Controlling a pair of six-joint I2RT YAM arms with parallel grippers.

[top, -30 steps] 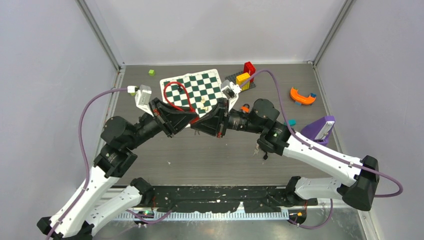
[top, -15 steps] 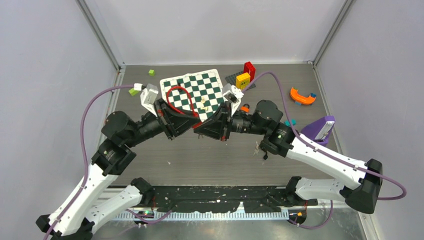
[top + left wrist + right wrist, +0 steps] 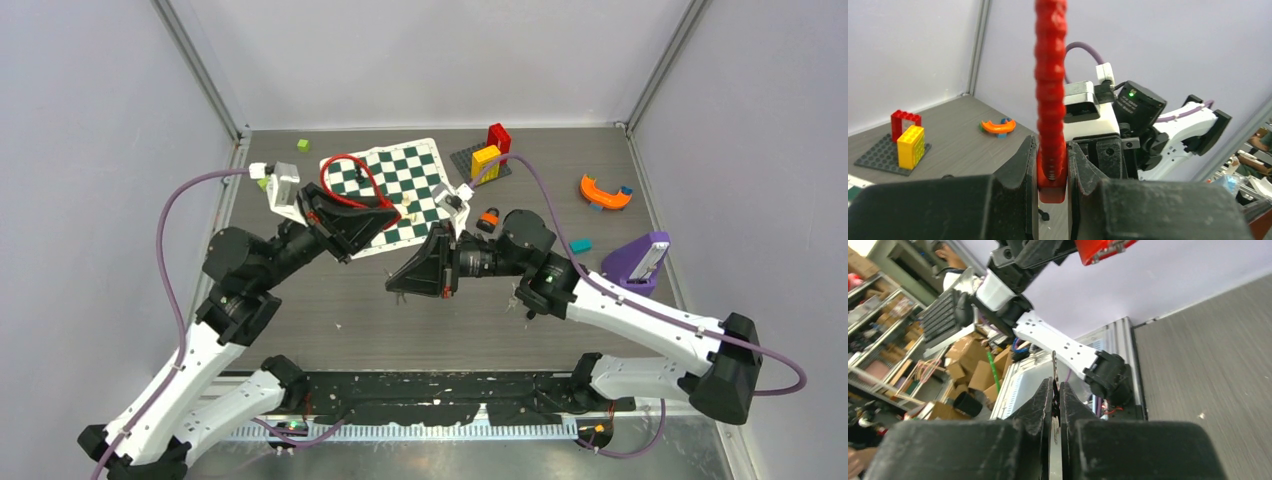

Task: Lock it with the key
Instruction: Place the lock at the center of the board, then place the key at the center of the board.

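Clamped on what looked like the key (image 3: 1054,362), the right pincer (image 3: 1056,390) had pulled back off the chessboard (image 3: 420,165), away from the lock (image 3: 1050,75) clamped in the left pincer (image 3: 1050,150) over it, leaving the key out.

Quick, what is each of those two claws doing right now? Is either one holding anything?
The left gripper is closed on the red cable lock.
The right gripper is closed on the key.

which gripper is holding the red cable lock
The left gripper: it clamps the red cable lock, whose cable rises above it. The right gripper is shut on a thin metal key.
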